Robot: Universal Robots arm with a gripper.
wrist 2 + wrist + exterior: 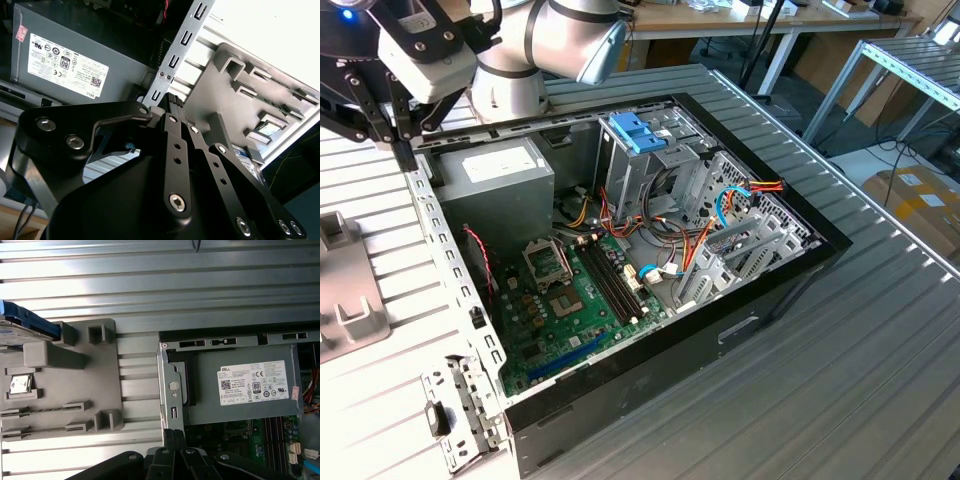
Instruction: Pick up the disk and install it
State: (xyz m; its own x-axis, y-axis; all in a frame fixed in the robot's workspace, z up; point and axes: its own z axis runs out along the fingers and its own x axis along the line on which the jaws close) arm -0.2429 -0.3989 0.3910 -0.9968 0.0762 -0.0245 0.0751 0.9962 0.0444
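One disk (22, 329) lies on one grey holder (65, 375); end effector (171, 98) closed, empty.

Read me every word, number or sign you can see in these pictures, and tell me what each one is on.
White label on the power supply: "DELL" and "80"; other rows of small print, symbols and barcodes, too small to read reliably.
Small pink sticker at that box's corner: too small to read.
Motherboard: markings too small to read.
Nothing else legible.
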